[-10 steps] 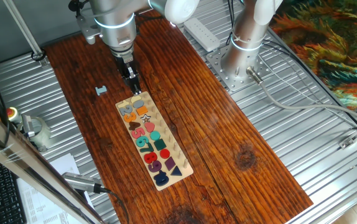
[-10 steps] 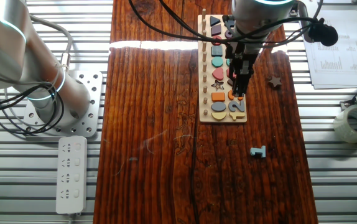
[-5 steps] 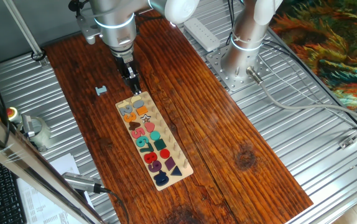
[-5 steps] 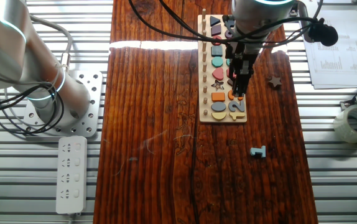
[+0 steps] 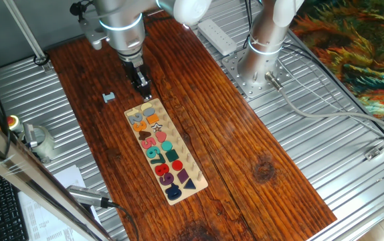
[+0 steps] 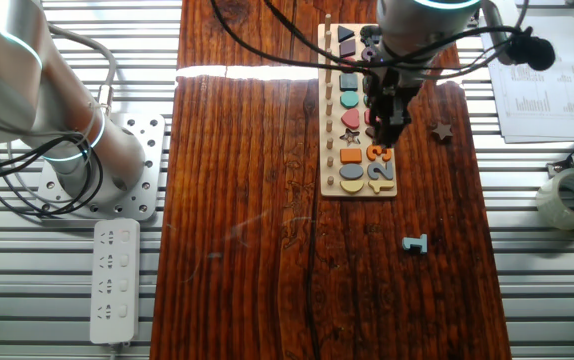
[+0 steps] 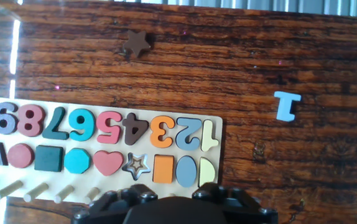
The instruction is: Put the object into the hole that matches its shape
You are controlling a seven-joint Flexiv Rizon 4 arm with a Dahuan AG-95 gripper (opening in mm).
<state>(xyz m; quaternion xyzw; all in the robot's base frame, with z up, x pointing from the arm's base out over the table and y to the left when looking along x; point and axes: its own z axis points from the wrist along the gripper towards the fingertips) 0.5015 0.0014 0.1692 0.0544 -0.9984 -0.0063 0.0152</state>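
Observation:
The star piece [image 7: 137, 42] looks dark brown and lies flat on the wooden table beyond the board; it also shows in the other fixed view [image 6: 441, 130]. The star-shaped hole [image 7: 137, 165] sits in the pale puzzle board's shape row, between the red heart and the orange square, and is empty [image 6: 350, 135] [image 5: 156, 124]. My gripper [image 6: 387, 138] [image 5: 142, 92] hovers over the board's number end, fingers fairly open and holding nothing. The hand view shows only its black body at the bottom edge. The star is apart from the gripper, off the board's side.
The long puzzle board [image 6: 329, 150] holds coloured numbers and shapes, with a row of pegs along one edge. A light-blue bracket-like piece [image 7: 286, 106] [image 6: 415, 244] lies off the board's end. A tape roll [image 6: 570, 196] and papers sit off the table.
The gripper has shifted slightly along the board, away from its end, uncovering the orange 3. The star and the blue piece have not moved.

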